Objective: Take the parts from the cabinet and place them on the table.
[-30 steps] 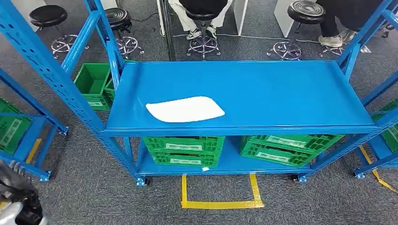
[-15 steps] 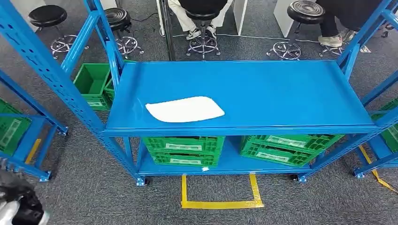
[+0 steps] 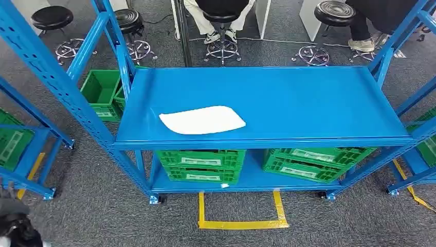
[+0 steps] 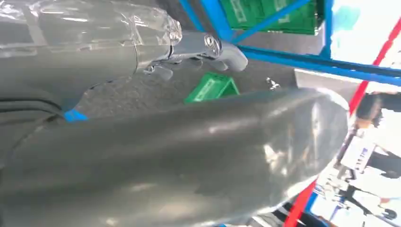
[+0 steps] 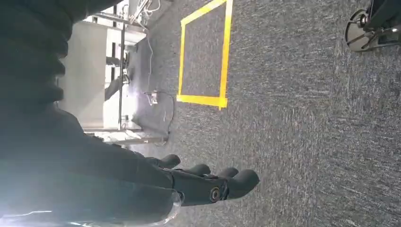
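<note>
A flat white part lies on the left half of the blue shelf top, near its front edge. My left hand hangs low at my side, well short of the shelf and to its left. At the left wrist its fingers stretch out straight, apart from the thick grey thumb, and floor shows between them. My right hand hangs over the grey carpet with its fingers extended and nothing in them.
Green crates fill the shelf's lower level, and more stand on the floor to the left. A yellow tape square marks the carpet in front. Blue rack posts flank both sides. Stools and seated people are behind.
My left hand has sunk lower into the bottom left corner of the head view. The white part and the shelf have not moved.
</note>
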`<act>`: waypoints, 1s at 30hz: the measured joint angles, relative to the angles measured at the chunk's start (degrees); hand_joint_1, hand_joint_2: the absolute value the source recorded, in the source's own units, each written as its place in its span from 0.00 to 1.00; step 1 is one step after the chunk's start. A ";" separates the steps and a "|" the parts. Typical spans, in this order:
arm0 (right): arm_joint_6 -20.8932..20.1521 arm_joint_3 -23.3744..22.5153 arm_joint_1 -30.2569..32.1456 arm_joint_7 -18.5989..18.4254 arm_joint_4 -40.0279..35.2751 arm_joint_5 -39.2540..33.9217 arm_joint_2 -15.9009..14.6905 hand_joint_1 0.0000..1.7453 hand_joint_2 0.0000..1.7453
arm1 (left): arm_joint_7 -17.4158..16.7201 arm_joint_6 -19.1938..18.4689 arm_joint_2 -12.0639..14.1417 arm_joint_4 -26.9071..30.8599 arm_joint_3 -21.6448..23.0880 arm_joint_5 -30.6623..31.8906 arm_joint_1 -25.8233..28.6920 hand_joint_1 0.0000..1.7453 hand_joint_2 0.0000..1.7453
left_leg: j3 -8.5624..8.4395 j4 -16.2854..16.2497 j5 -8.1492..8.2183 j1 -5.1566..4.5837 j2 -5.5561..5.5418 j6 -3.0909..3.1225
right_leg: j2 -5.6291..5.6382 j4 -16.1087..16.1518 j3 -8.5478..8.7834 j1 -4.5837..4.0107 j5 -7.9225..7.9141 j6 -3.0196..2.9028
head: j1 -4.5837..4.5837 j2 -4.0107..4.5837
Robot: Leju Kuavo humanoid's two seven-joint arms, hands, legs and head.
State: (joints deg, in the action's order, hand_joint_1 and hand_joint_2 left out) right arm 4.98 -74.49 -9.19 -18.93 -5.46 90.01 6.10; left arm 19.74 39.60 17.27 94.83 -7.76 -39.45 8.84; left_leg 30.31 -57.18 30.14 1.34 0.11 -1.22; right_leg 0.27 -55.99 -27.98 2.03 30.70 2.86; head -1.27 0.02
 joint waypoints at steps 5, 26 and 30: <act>0.41 -0.33 0.01 0.17 0.00 0.00 0.00 0.00 1.00 | -0.83 0.00 -2.14 5.46 -1.92 4.17 0.31 0.00 0.00 | 0.00 0.00 0.00 0.00 0.01 0.00 | 0.00 0.00 0.01 0.00 0.00 0.00 | 0.02 0.00; 0.35 -1.20 0.02 0.39 0.00 0.00 0.00 0.00 1.00 | -5.82 0.00 -6.47 22.48 -9.71 10.67 -1.18 0.00 0.00 | -0.02 0.00 0.01 0.00 0.01 0.00 | 0.00 0.01 0.01 -0.01 0.00 0.00 | 0.04 0.00; 0.15 -1.23 0.01 0.72 0.00 0.00 0.00 0.00 1.00 | -9.97 0.00 -6.30 27.02 -10.78 13.91 -4.14 0.00 0.00 | -0.02 0.00 0.00 0.01 -0.05 0.00 | -0.01 0.00 0.03 -0.01 -0.01 0.00 | 0.07 0.00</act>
State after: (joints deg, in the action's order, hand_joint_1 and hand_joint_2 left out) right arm 5.14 -75.71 -9.18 -18.21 -5.46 90.01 6.10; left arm 9.77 39.60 10.97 121.86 -18.54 -25.55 4.70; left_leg 30.28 -57.18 30.14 1.35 0.06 -1.23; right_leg 0.26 -55.99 -27.95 2.02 30.69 2.86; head -1.20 0.02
